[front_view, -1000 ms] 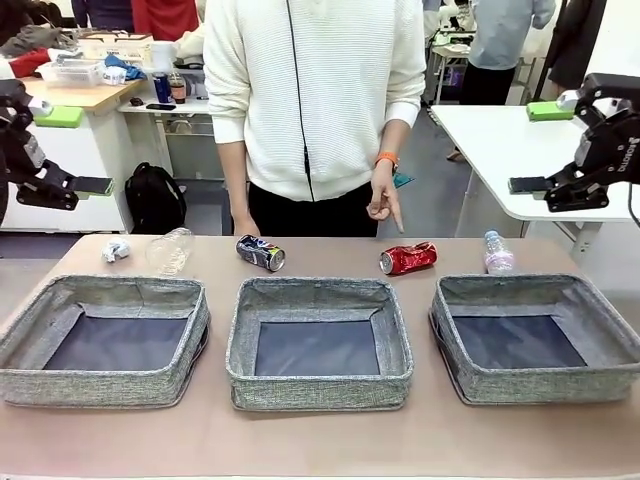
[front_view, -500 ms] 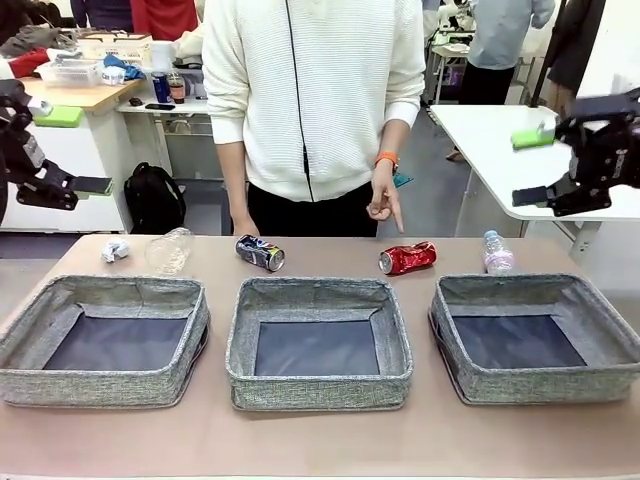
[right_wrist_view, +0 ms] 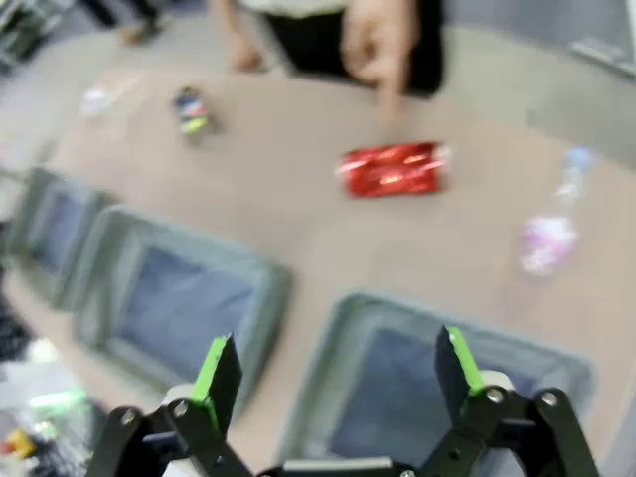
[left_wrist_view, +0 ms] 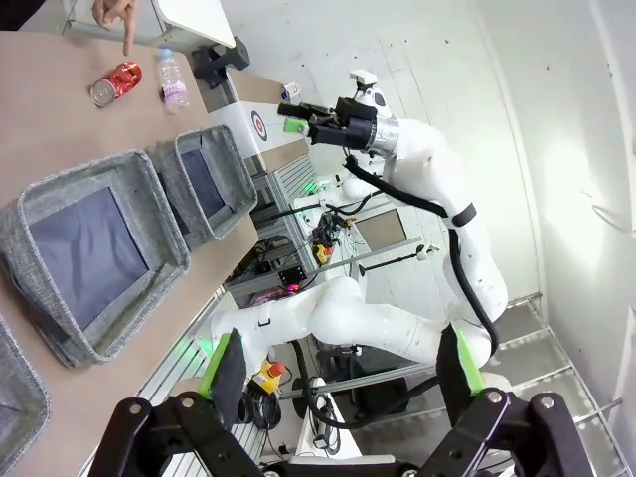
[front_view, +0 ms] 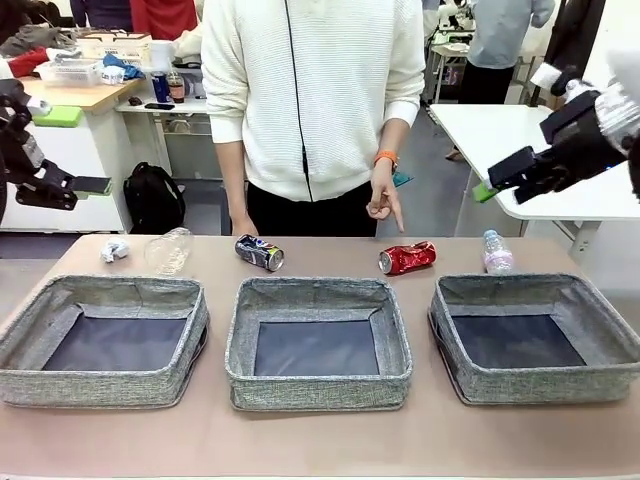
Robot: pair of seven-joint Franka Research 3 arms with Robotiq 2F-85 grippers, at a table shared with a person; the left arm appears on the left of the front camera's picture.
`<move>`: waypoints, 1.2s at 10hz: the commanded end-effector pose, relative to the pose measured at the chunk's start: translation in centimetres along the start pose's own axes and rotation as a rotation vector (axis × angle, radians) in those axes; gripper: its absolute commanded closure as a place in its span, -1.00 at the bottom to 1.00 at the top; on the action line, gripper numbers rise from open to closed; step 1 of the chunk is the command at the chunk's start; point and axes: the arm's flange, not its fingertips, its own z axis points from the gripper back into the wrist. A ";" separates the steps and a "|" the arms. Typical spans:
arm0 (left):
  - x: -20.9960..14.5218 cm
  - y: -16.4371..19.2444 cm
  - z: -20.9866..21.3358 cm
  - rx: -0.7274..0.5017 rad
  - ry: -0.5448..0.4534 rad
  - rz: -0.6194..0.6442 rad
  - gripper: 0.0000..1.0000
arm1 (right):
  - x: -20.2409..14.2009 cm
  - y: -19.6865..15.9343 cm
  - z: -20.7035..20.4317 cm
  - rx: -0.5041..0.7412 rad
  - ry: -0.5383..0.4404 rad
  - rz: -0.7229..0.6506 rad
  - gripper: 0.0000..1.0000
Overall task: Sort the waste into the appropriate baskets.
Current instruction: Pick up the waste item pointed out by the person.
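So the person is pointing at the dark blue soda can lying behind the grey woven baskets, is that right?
Not quite: in the front view the person's hand points at the dented red soda can lying behind the grey woven baskets.

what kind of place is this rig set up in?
Probably a shared robotics lab: a white robot arm over loose cabling, a cluttered bench behind the person, other people at tables farther back.

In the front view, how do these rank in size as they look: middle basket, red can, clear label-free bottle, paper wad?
1. middle basket
2. clear label-free bottle
3. red can
4. paper wad
The basket is nearer the camera, yet clearly largest.
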 end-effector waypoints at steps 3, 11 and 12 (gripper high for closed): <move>0.0 0.0 -0.1 -0.024 -0.004 -0.025 -1.00 | 0.0 0.1 -0.1 -0.006 0.003 0.003 -1.00; 0.0 0.0 -0.1 -0.024 -0.004 -0.025 -1.00 | 9.5 -3.7 -16.8 0.152 0.392 1.134 -1.00; 0.0 0.0 -0.1 -0.024 -0.004 -0.025 -1.00 | 9.4 -1.8 -18.6 0.300 0.333 1.176 -1.00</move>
